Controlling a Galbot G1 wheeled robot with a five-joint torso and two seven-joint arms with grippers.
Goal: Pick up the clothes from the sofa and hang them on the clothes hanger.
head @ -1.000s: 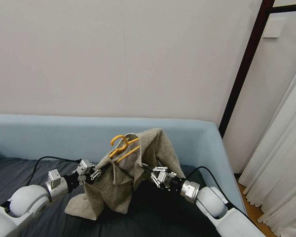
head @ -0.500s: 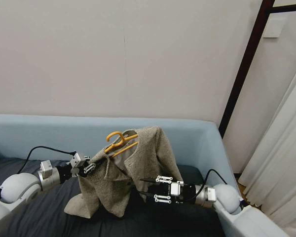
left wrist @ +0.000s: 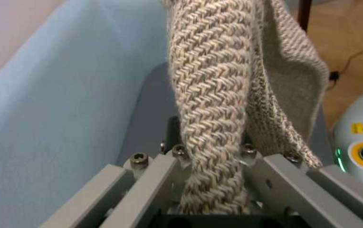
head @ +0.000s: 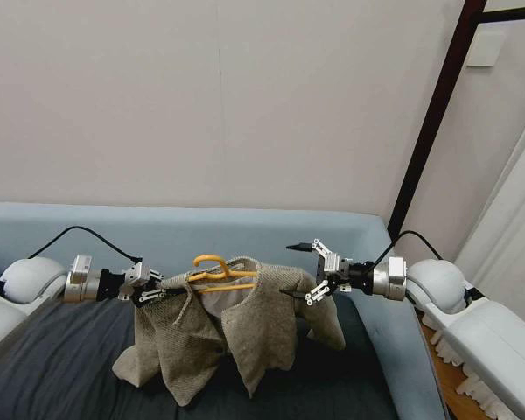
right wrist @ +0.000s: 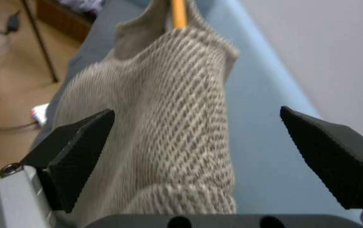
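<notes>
A beige knit cardigan [head: 236, 328] hangs on a yellow hanger [head: 215, 267] above the sofa's dark seat [head: 52, 376]. My left gripper [head: 149, 290] is shut on the cardigan's left shoulder. In the left wrist view the knit fabric [left wrist: 213, 118] is clamped between the fingers [left wrist: 142, 190]. At the cardigan's right shoulder my right gripper [head: 299, 271] stands open. The right wrist view has the knit shoulder [right wrist: 168, 142] lying between the spread black pads [right wrist: 73, 152], with the hanger's yellow arm [right wrist: 178, 12] beyond it.
The light blue sofa back [head: 70, 232] runs behind the arms. A dark door post [head: 433, 122] and a white curtain [head: 507, 262] stand to the right, with wooden floor [head: 459, 385] below them.
The right arm has risen and moved outward. The right gripper came away from the front of the cardigan and rose to its right shoulder.
</notes>
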